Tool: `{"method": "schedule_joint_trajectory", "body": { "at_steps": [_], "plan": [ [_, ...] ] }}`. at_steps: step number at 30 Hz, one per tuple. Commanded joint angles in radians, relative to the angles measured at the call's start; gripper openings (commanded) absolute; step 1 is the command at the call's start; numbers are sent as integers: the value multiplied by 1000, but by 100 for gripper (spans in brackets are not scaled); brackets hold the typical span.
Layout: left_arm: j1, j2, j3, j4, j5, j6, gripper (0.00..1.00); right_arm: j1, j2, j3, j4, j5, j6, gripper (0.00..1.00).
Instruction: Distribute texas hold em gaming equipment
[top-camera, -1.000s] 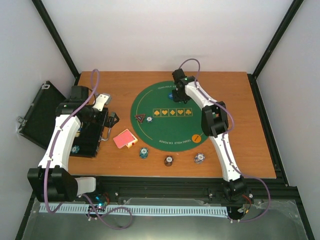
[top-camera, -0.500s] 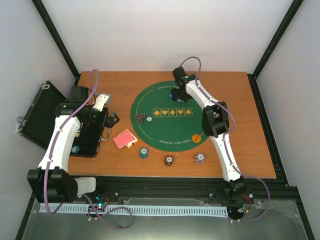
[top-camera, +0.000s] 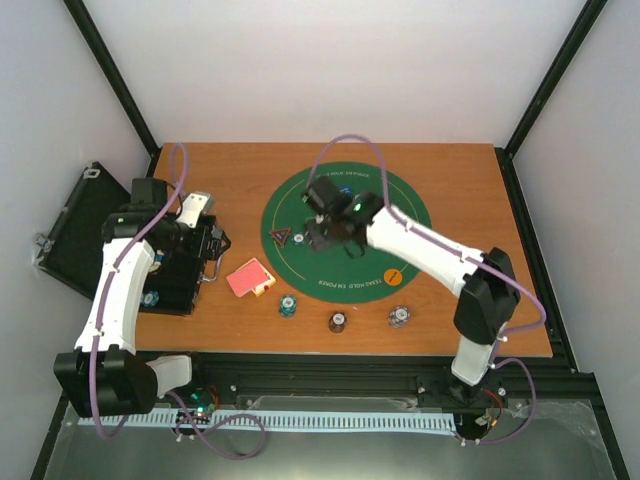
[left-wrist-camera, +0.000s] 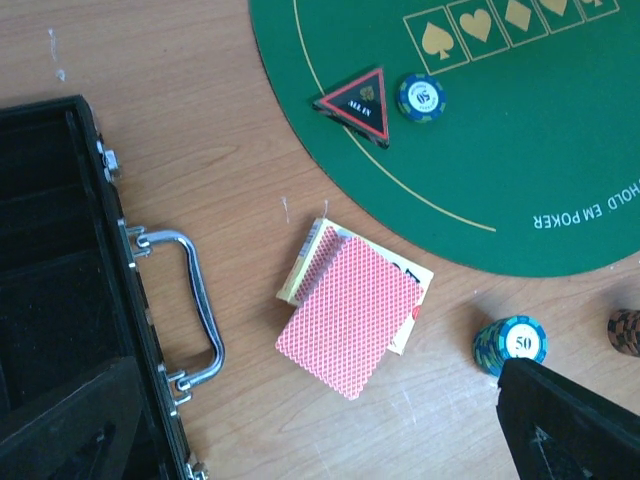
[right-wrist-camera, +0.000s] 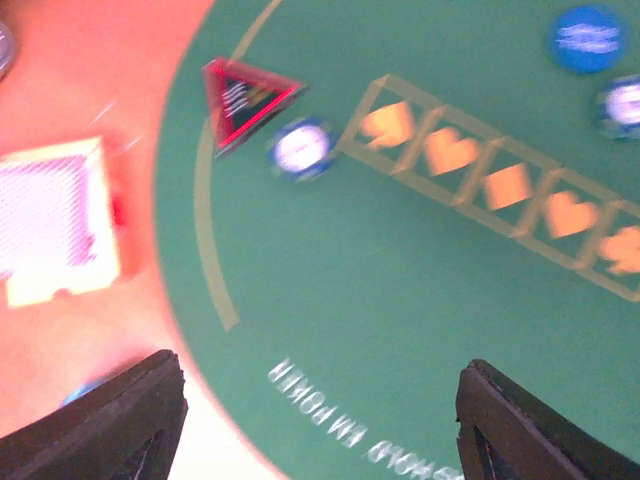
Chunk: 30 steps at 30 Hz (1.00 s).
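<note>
A red-backed card deck (top-camera: 250, 277) lies on the wood left of the green mat (top-camera: 398, 195); it also shows in the left wrist view (left-wrist-camera: 350, 305). The black red-edged triangle marker (top-camera: 281, 237) and a blue chip (top-camera: 298, 239) sit at the mat's left edge. Three chip stacks stand near the front: teal (top-camera: 288, 304), brown (top-camera: 338, 322), pale (top-camera: 399, 316). An orange disc (top-camera: 394, 276) lies on the mat. A blue disc (right-wrist-camera: 588, 38) shows in the blurred right wrist view. My left gripper (top-camera: 218, 245) is open and empty by the case. My right gripper (top-camera: 325, 238) is open and empty above the mat.
A black hinged case (top-camera: 175, 270) lies open at the table's left, its metal handle (left-wrist-camera: 195, 305) facing the cards. The lid (top-camera: 75, 225) hangs over the left table edge. Black frame posts stand at the back corners.
My right arm has swung from the mat's far side to the left and nearer, and now hovers by the triangle marker. My left arm has shifted slightly.
</note>
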Motion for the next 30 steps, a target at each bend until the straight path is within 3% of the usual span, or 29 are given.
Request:
{"method": "schedule_joint_trajectory", "body": {
  "at_steps": [1,5,9,22,30],
  "plan": [
    [8,-48,-36,-25,-21,-7,100,167,-52,-152,71,-10,104,75],
    [9,-35,-46,-26,-92,-24,100,326,-9,-163,103,-46,154,80],
    [9,-49,-46,-26,-109,-27,100,393,88,-111,101,-55,168,82],
    [9,-94,-67,11,-72,-1,100,378,190,-103,112,-61,156,82],
    [9,-102,-78,21,-76,12,100,353,229,-113,141,-103,150,76]
  ]
}}
